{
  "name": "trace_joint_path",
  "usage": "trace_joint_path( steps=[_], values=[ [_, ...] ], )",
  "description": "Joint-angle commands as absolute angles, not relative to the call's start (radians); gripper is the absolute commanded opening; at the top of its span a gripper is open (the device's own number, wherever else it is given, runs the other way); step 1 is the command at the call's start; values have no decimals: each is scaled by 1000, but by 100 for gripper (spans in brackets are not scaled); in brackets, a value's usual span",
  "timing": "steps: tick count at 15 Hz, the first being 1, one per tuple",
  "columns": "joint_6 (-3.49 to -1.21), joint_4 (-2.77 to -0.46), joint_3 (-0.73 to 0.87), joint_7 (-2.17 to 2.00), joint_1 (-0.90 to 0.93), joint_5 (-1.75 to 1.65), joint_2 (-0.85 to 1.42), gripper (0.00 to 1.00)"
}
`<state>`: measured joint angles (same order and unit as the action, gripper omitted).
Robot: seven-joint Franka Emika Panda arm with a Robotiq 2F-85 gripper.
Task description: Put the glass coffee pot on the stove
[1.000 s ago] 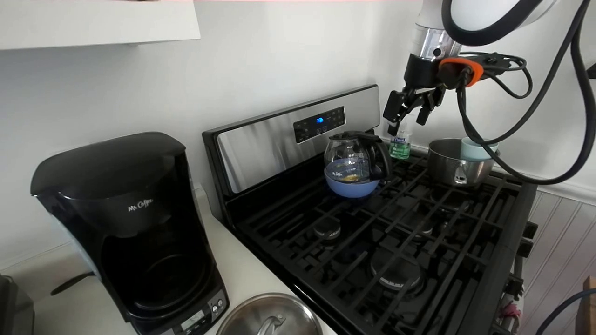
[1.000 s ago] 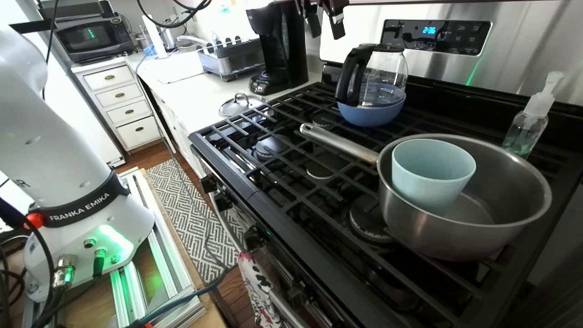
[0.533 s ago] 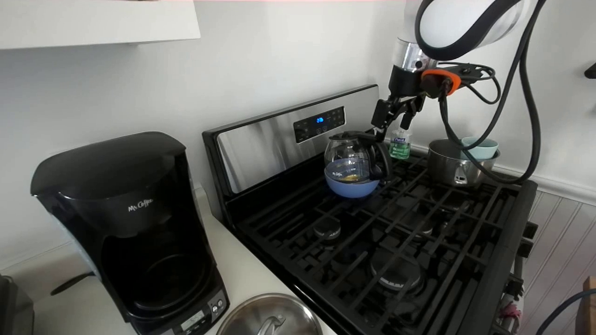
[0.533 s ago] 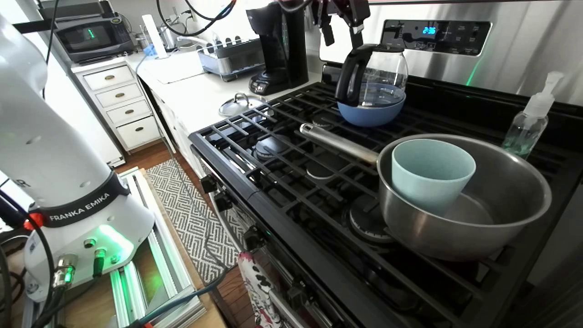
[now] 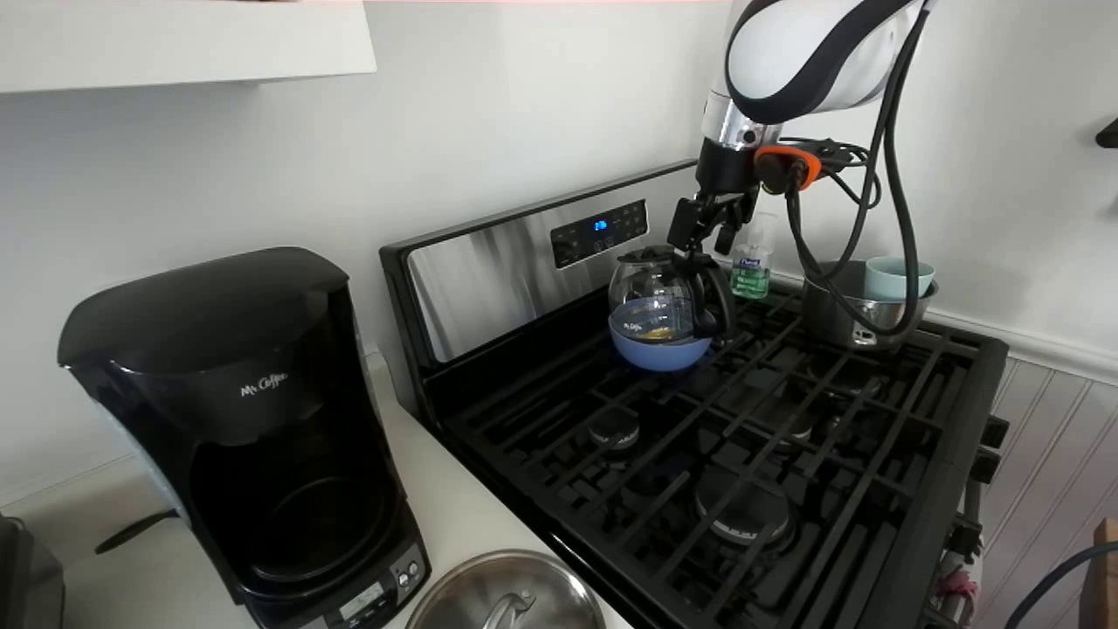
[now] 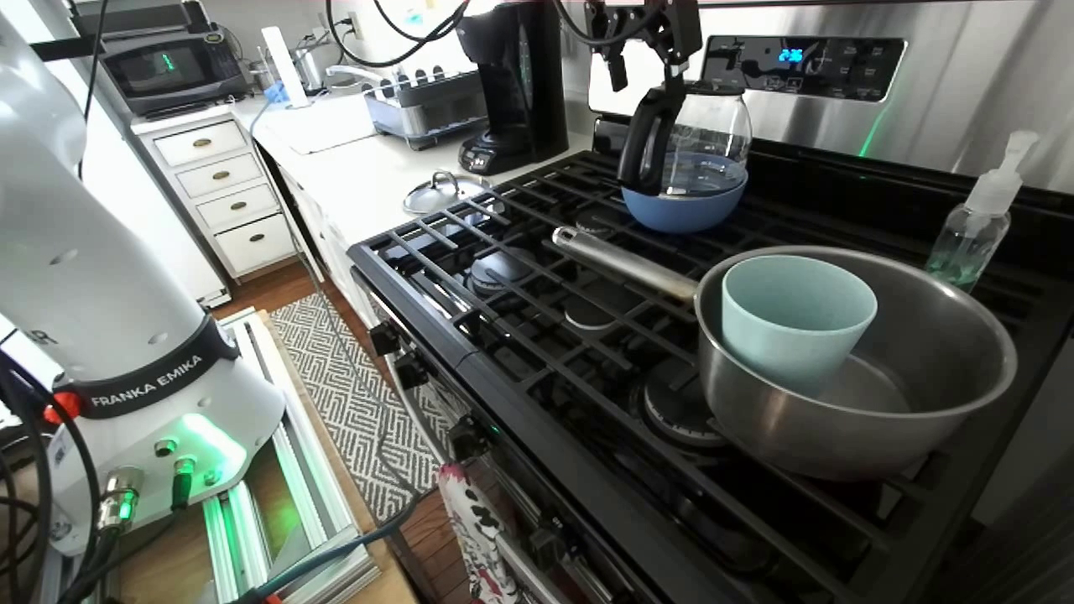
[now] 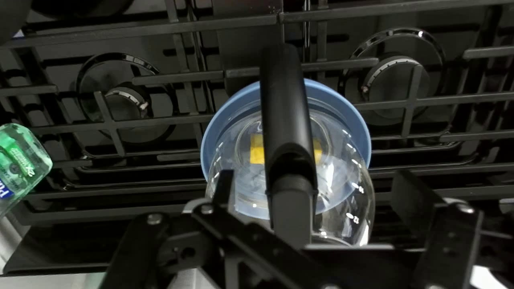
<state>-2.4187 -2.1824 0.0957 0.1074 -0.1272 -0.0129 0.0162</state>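
The glass coffee pot (image 5: 648, 281) stands upright in the blue bowl (image 5: 659, 356), on the back grates of the stove (image 5: 489, 293). Its black handle faces the front in an exterior view (image 6: 644, 143). The pot (image 6: 717, 126) and bowl (image 6: 684, 214) also show there. My gripper (image 5: 706, 247) is open and points down at the top of the handle. In the wrist view the handle (image 7: 286, 104) lies between the spread fingers (image 7: 317, 190), nearer the left one. The glass belly (image 7: 357, 208) is below them. I cannot tell whether a finger touches the handle.
A steel saucepan (image 6: 847, 445) holding a pale green cup (image 6: 797, 310) stands on the stove, its handle pointing toward the bowl. A sanitizer bottle (image 5: 749, 275) is at the back. The black coffee machine (image 5: 210, 349) and a pot lid (image 5: 489, 585) are on the counter.
My gripper has come down and moved over to the coffee pot's handle, leftward in one exterior view and rightward in another. The fingers stay open. Pot and bowl have not moved.
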Motion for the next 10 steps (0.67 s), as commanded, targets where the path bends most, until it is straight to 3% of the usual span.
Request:
trace_joint_path(
  steps=[1, 3, 5, 6, 10],
  values=[
    [-2395, -2131, 104, 141, -127, 30, 55, 94],
    [-2384, -2124, 107, 135, -131, 29, 61, 92],
    [-2380, -2120, 109, 134, -132, 29, 66, 82],
    [-2380, -2118, 111, 133, -132, 28, 68, 65],
    [-2392, -2112, 110, 144, -131, 35, 77, 35]
  ],
)
